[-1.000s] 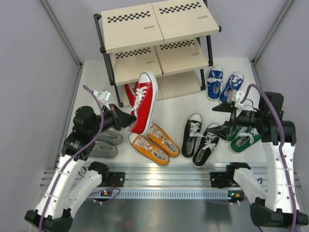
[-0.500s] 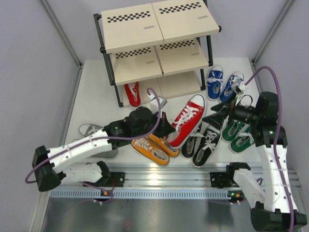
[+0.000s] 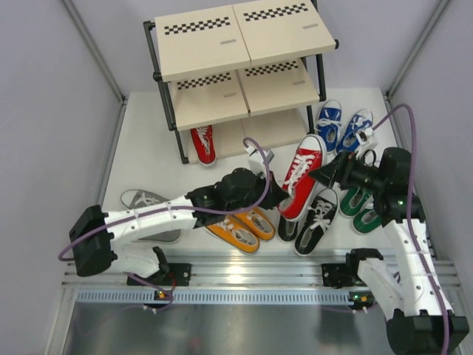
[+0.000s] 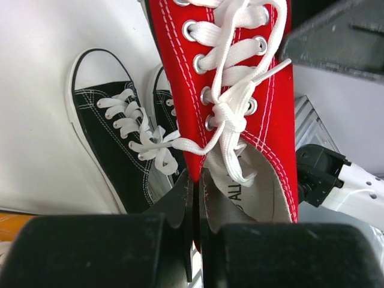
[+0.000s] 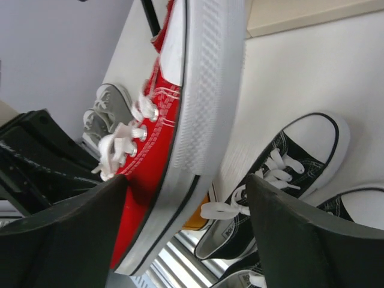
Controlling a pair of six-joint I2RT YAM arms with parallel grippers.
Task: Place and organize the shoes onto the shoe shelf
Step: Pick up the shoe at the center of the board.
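Carrying one red shoe (image 3: 299, 176) above the table (image 3: 148, 155) looks like the step in hand, and it appears to have reached a handover between the arms. The left gripper (image 3: 281, 201) is pinched tight on the shoe's side wall by the heel opening and holds it in the air over the black pair (image 3: 310, 211), toe pointing toward the shoe shelf (image 3: 222, 44). The right gripper (image 3: 325, 171) has its fingers spread on either side of the toe end. In the right wrist view one finger lies against the red canvas, while the other stands just off the white sole, so nothing is clamped there yet. The matching red shoe (image 3: 203, 142) already sits on the left half of the lowest board; the space beside it is the likely goal. The next move probably calls for the right fingers to press onto the sole and upper before the left ones let go, since letting go too early would drop the shoe onto the black pair. The loose white laces hang near the left fingers and could snag as they part. Orange (image 3: 236, 225), grey (image 3: 148, 203), green (image 3: 366, 207) and blue (image 3: 344, 129) pairs wait on the table.
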